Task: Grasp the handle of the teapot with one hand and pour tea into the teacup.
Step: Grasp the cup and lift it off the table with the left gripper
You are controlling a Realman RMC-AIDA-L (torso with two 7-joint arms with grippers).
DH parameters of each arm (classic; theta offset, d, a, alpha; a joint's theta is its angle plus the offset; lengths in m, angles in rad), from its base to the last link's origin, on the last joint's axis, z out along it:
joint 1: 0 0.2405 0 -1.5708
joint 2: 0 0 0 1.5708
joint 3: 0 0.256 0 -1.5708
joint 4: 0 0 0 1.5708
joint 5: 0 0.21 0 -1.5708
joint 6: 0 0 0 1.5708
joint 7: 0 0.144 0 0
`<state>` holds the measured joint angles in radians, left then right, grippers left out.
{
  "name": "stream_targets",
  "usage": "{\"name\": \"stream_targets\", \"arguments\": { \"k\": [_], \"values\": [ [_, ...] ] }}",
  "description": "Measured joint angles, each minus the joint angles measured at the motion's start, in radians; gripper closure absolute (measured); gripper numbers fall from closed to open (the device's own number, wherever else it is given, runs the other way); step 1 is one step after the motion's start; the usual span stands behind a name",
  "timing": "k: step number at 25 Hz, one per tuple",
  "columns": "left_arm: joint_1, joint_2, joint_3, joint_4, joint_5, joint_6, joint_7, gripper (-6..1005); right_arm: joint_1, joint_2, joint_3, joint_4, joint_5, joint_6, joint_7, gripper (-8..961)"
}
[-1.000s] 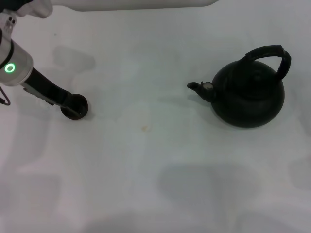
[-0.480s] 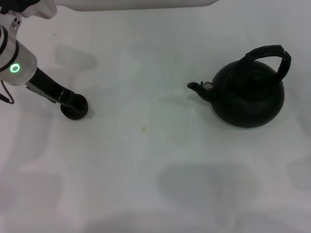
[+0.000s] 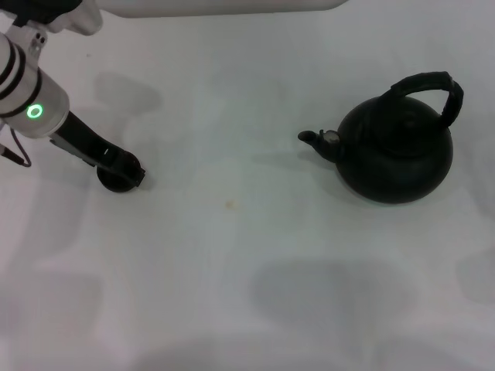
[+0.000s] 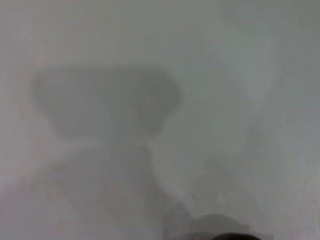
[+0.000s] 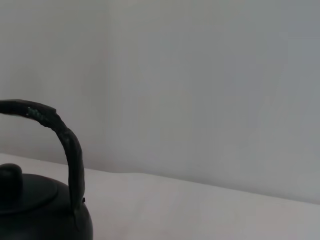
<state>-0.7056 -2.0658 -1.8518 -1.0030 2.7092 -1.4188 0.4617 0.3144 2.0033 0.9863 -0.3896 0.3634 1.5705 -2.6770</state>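
Note:
The squat black teapot (image 3: pixel 396 151) stands on the right of the white table, its spout (image 3: pixel 312 139) pointing left. Its ribbed arched handle (image 3: pixel 435 83) rises over the domed lid. The right wrist view shows the handle (image 5: pixel 66 145) and the lid (image 5: pixel 27 192) from close by. At the far left sits the small dark teacup (image 3: pixel 114 181). My left gripper (image 3: pixel 128 165) reaches down from the upper left and ends right at the cup's rim, covering part of it. My right gripper is out of view.
The white table (image 3: pixel 232 255) stretches between the cup and the teapot, with a tiny orange speck (image 3: pixel 229 204) near its middle. A pale wall (image 5: pixel 200 75) rises behind the teapot in the right wrist view. The left wrist view shows table, shadow and a dark curved edge at the bottom.
My left arm has shifted to the right, and its tip now lies over the cup's right side. The teapot has not moved.

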Motion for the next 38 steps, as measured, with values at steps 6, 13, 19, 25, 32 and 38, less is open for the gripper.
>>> {"name": "stream_targets", "arguments": {
  "k": [6,13,19,25,32,38],
  "values": [
    [-0.001,0.0,0.006,0.001,0.003,0.008,-0.003,121,0.0,0.0,0.0,0.0,0.0,-0.004,0.0,112],
    [-0.003,0.0,0.007,0.0,0.005,0.009,-0.005,121,0.003,0.0,0.0,0.0,0.0,-0.007,0.0,113],
    [-0.008,0.0,0.008,0.017,0.006,0.009,-0.006,122,0.006,0.0,0.002,0.0,0.0,-0.007,0.0,113],
    [-0.014,0.0,0.008,0.021,0.006,0.012,-0.006,121,0.006,0.0,0.002,0.0,0.0,-0.007,0.0,113],
    [-0.014,0.0,0.008,0.021,0.007,0.015,-0.006,145,0.005,0.001,0.008,0.0,0.0,-0.007,0.0,112],
    [-0.016,0.0,0.008,0.023,0.008,0.008,-0.004,237,0.007,0.002,0.009,0.0,0.0,-0.007,0.0,113]
  ]
}}
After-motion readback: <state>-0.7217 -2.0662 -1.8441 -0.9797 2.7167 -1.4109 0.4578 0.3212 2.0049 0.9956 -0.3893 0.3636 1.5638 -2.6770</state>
